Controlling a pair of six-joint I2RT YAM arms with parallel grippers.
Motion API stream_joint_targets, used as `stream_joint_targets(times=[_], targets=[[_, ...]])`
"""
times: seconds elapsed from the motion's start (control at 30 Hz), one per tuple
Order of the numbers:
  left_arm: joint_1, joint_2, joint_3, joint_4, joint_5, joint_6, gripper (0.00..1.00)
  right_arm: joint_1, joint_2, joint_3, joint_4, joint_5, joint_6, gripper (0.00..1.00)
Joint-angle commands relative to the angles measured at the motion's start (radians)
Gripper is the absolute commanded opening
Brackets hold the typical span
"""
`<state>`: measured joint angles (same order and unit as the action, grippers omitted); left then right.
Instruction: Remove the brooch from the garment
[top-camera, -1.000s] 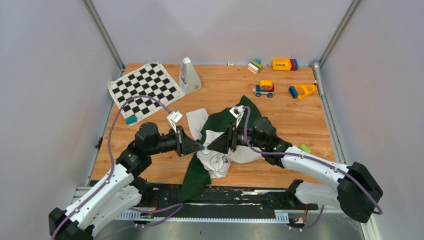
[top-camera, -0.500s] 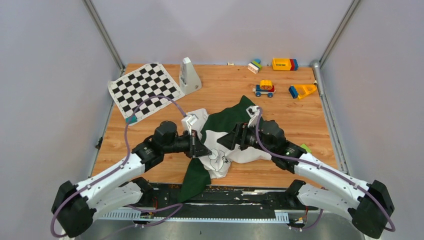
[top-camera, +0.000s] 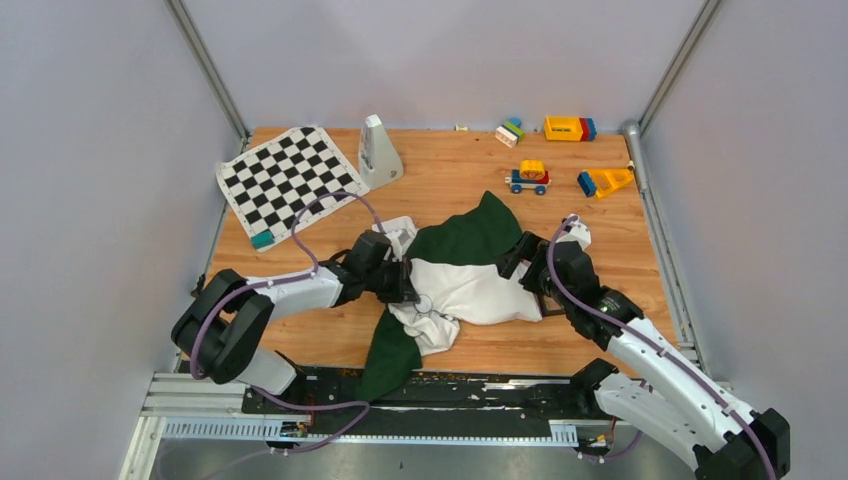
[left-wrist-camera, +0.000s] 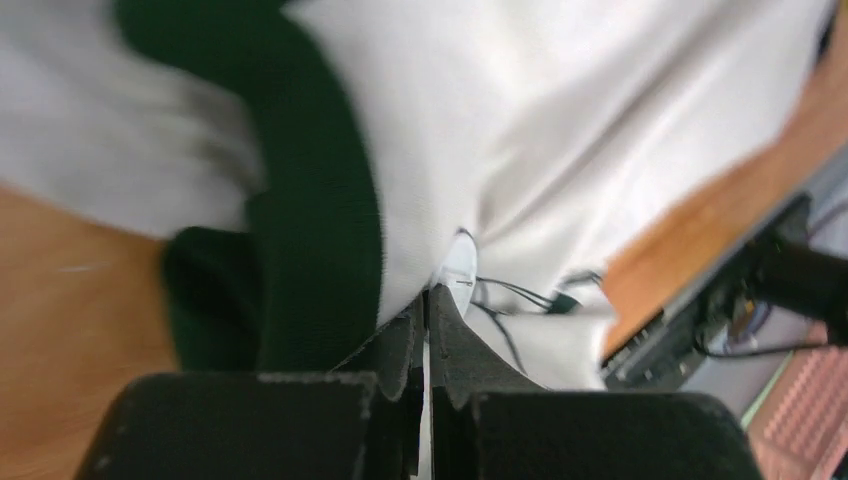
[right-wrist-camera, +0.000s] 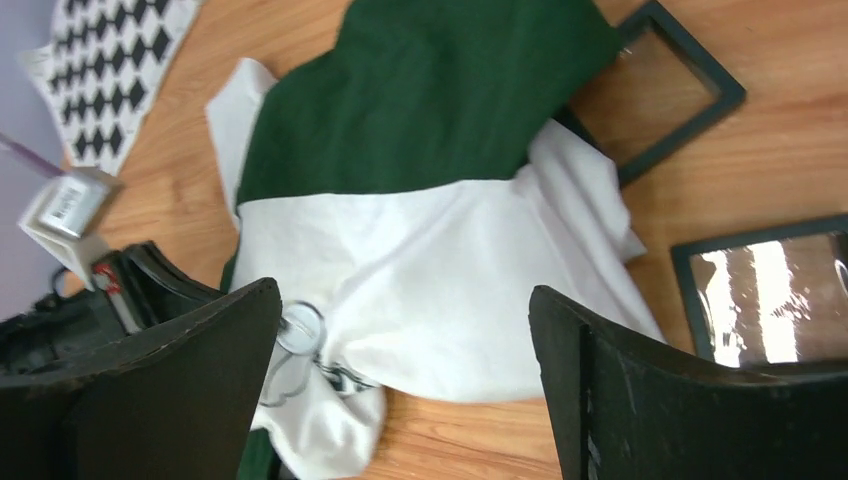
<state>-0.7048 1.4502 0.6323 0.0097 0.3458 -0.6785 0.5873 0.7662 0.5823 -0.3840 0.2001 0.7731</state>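
The garment (top-camera: 470, 290), a white T-shirt with dark green sleeves, lies crumpled mid-table; it also shows in the right wrist view (right-wrist-camera: 440, 270). My left gripper (top-camera: 405, 287) lies low on its left part. In the left wrist view the left gripper (left-wrist-camera: 428, 292) is shut, with a thin strip of white cloth between the fingers. A small round pale disc (left-wrist-camera: 460, 272) with a thin pin mark sits at its tips and also shows in the right wrist view (right-wrist-camera: 298, 325). No yellowish-gold brooch shows. My right gripper (top-camera: 520, 262) is open and empty above the garment's right edge (right-wrist-camera: 405, 295).
Two black square trays (right-wrist-camera: 655, 85) (right-wrist-camera: 765, 290) lie right of the garment. A chequered mat (top-camera: 290, 180) and a white wedge-shaped object (top-camera: 378, 150) are at the back left. Toy blocks and cars (top-camera: 527, 177) (top-camera: 570, 128) (top-camera: 605, 182) are at the back right.
My left arm has stretched right and dropped low onto the garment. My right gripper has pulled back to the right and opened. The white body of the garment is now less hidden by the arms.
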Motion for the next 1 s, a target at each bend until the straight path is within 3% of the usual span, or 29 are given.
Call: stream_joint_targets(times=[0.0,0.17,0.47,0.53,0.63,0.8,0.97], targets=[[0.161,0.022,-0.019,-0.076,-0.223,0.074,0.0,-0.007,0.047,0.014,-0.083,0.122,0.074,0.98],[0.25,0.067,0.103,-0.299,-0.501,0.11,0.0,-0.046,0.136,0.056,-0.106,0.192,0.094,1.0],[0.471,0.09,0.235,-0.456,-0.738,0.118,0.0,-0.168,0.239,0.134,-0.105,0.19,0.047,0.74],[0.478,0.047,0.254,-0.471,-0.694,0.191,0.0,-0.181,0.282,0.163,-0.099,0.178,0.005,0.72],[0.435,-0.08,0.254,-0.433,-0.508,0.271,0.0,-0.183,0.36,0.206,-0.061,0.123,-0.121,0.7],[0.184,-0.297,0.268,-0.394,-0.543,0.386,0.0,-0.183,0.516,0.289,-0.044,0.036,-0.303,0.6],[0.133,-0.365,0.193,-0.24,-0.327,0.456,0.0,-0.184,0.648,0.345,-0.047,0.033,-0.395,0.56]])
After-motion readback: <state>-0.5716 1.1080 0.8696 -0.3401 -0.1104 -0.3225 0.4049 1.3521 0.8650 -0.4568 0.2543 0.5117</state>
